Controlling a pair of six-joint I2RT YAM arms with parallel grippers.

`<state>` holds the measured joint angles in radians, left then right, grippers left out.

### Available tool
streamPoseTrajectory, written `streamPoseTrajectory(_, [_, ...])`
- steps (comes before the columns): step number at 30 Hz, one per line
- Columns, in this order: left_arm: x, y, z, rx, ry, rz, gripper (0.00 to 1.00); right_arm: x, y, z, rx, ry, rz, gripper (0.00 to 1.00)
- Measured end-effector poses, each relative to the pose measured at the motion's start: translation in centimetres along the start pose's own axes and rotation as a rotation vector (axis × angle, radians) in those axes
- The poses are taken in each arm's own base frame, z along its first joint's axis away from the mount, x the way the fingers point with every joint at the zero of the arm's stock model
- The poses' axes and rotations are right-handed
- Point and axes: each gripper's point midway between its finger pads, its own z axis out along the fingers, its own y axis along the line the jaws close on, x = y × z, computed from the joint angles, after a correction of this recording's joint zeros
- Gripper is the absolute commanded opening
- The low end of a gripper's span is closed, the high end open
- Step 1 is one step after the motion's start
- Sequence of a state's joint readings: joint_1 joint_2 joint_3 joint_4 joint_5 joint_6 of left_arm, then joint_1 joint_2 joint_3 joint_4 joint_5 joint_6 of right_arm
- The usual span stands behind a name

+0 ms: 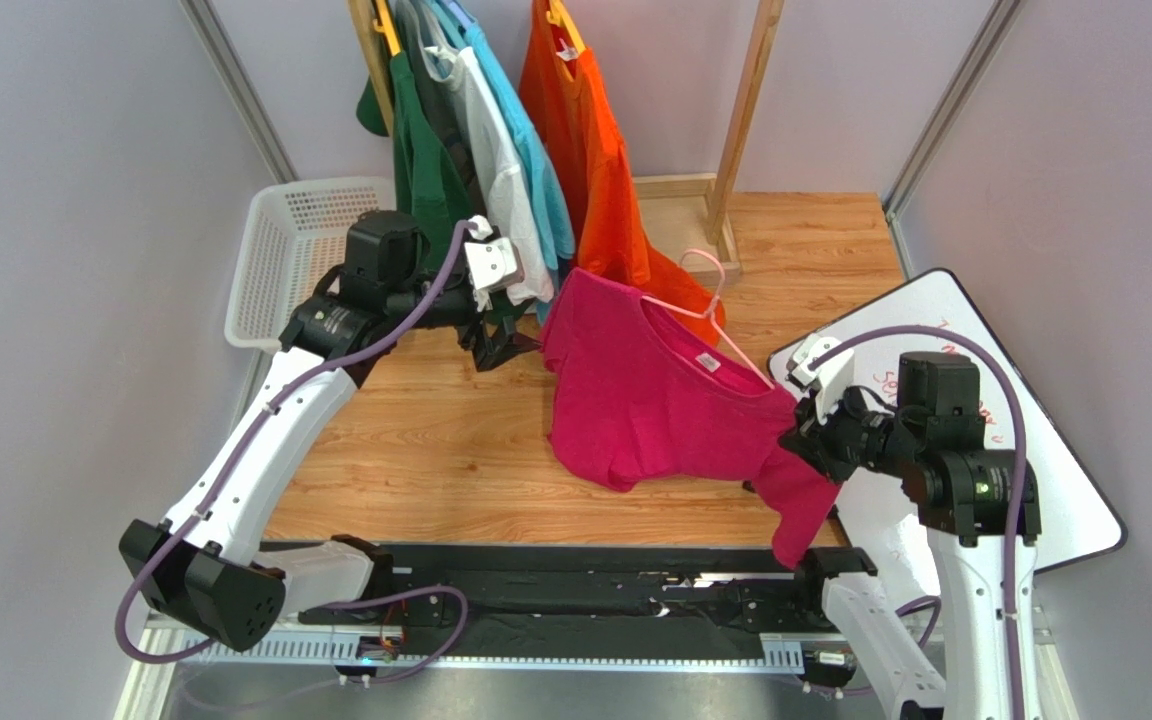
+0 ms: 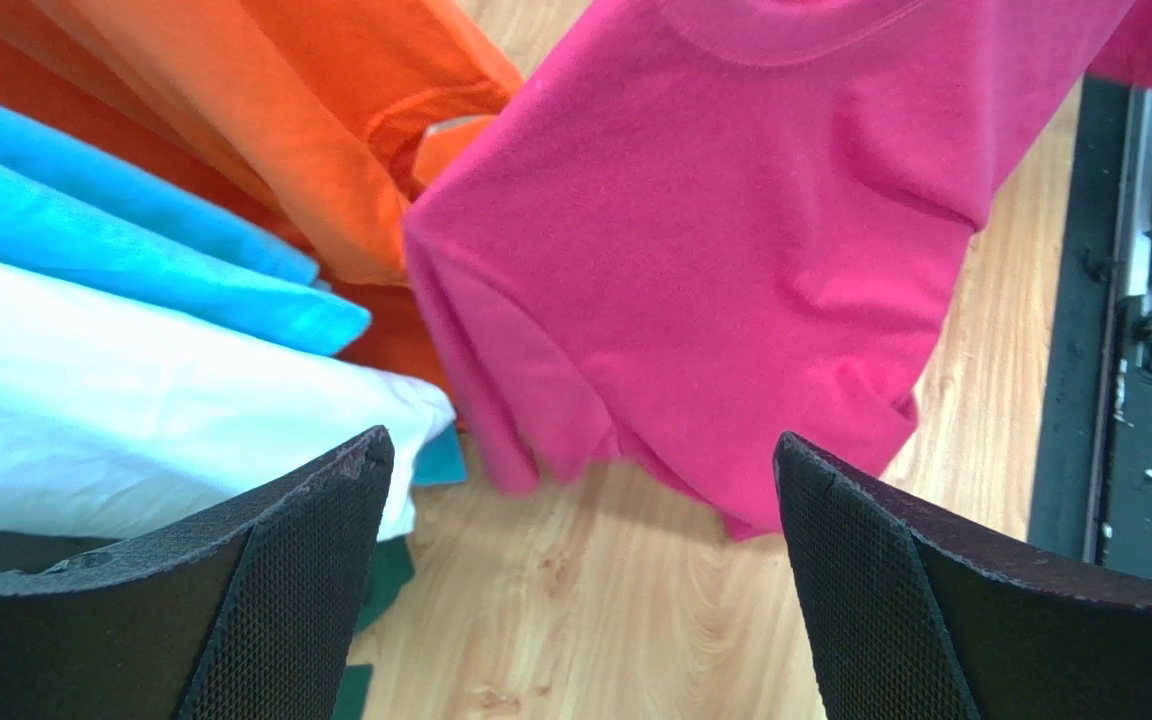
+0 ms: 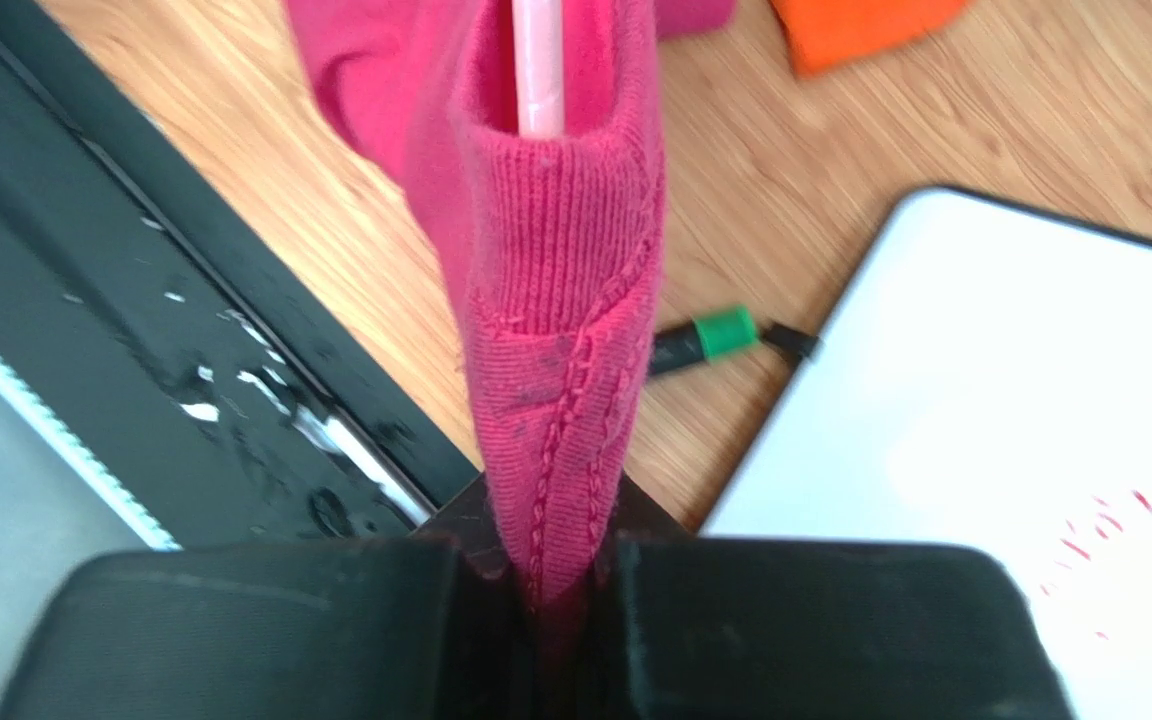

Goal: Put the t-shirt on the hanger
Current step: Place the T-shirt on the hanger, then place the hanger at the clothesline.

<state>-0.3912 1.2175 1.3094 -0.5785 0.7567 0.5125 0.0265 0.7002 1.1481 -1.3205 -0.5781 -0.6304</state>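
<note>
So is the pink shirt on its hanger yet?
Partly. The thin light-pink wire hanger sticks its hook out of the neck of the magenta cloth t-shirt, so it looks threaded in. The right gripper is shut on a shirt edge with hanger wire inside. The left gripper is open, empty. Left: probably straightening the shirt.

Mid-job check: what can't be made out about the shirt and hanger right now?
- Top external: most of the hanger is hidden by the t-shirt; only hook and parts of both arms show.
- Right wrist: cloth hides whether the right gripper pinches the hanger wire too.
- Left wrist: collar cut off by the top edge; hanger out of view.
</note>
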Motion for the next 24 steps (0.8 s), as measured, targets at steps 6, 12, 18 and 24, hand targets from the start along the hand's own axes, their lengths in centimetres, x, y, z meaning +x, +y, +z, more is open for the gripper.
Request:
streamPoseTrajectory(6, [-0.1, -0.7, -0.9, -0.021, -0.018, 0.035, 0.99, 2.0, -2.7, -0.8, 0.127, 0.140, -0.020, 0.00])
streamPoseTrajectory(12, [0.7, -1.8, -1.4, -0.017, -0.014, 0.039, 0.99, 3.5, -3.9, -2.0, 0.250, 0.237, 0.107, 0.00])
streamPoseTrajectory(18, [1.1, -2.0, -1.4, -0.013, -0.007, 0.037, 0.99, -0.3, -6.3, -3.2, 0.321, 0.229, 0.220, 0.00])
streamPoseTrajectory(24, [1.1, -2.0, -1.4, -0.013, -0.006, 0.036, 0.99, -7.3, -10.5, -2.5, 0.342, 0.137, 0.277, 0.00])
